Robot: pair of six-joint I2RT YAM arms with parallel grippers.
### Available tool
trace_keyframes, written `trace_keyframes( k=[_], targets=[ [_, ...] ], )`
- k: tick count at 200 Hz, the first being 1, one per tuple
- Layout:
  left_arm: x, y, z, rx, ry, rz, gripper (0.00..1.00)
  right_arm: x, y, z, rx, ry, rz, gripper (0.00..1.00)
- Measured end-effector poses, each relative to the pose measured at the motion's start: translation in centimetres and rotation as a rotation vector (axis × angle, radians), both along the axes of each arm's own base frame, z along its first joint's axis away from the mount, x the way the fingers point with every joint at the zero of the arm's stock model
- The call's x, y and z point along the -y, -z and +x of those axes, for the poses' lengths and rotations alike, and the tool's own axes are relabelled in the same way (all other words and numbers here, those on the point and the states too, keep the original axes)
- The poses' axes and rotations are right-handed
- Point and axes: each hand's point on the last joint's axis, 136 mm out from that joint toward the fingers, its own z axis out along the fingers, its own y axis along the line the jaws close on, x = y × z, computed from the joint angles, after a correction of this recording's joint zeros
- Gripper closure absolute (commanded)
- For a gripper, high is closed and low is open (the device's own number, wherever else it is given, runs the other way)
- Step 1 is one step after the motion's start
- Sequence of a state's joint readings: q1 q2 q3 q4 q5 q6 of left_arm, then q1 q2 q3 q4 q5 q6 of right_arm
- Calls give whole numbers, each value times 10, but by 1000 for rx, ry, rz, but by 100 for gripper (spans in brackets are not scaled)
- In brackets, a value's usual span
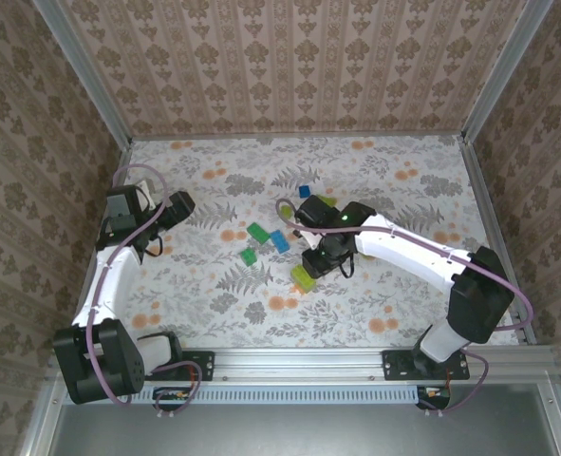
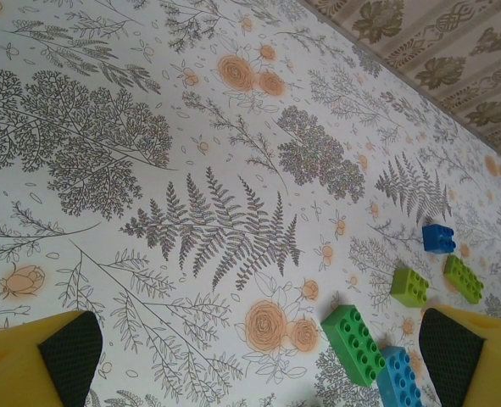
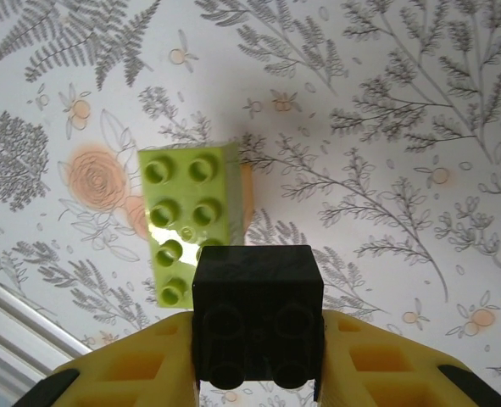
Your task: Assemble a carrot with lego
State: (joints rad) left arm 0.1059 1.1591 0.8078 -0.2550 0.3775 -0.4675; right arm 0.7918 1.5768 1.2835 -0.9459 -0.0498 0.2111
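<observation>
Pinching a black lego brick (image 3: 257,292) in my half-closed right pincer (image 3: 257,373) at the frame's bottom centre, overlapping a lime-green brick (image 3: 186,203) mid-frame; my left pincer (image 2: 258,365) gapes wide, holding nothing.

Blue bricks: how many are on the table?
2. One blue brick lies toward the far side; the other sits mid-table beside a green brick. The right arm could hide more.

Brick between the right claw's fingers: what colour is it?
The small studded plastic brick is black; right wrist view.
</observation>
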Motion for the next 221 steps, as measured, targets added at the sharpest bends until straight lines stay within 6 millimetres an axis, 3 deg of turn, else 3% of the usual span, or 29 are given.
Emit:
trace_keyframes(
  k=[41, 131, 221],
  targets=[
    [0, 0, 0, 0, 0, 0, 0, -9, 1, -8, -3, -18, 3, 67],
    [0, 0, 0, 0, 0, 0, 0, -21, 18, -6, -35, -29, -32, 67],
    [0, 0, 0, 0, 0, 0, 0, -28, 19, -5, -18, -43, -38, 67]
  ],
)
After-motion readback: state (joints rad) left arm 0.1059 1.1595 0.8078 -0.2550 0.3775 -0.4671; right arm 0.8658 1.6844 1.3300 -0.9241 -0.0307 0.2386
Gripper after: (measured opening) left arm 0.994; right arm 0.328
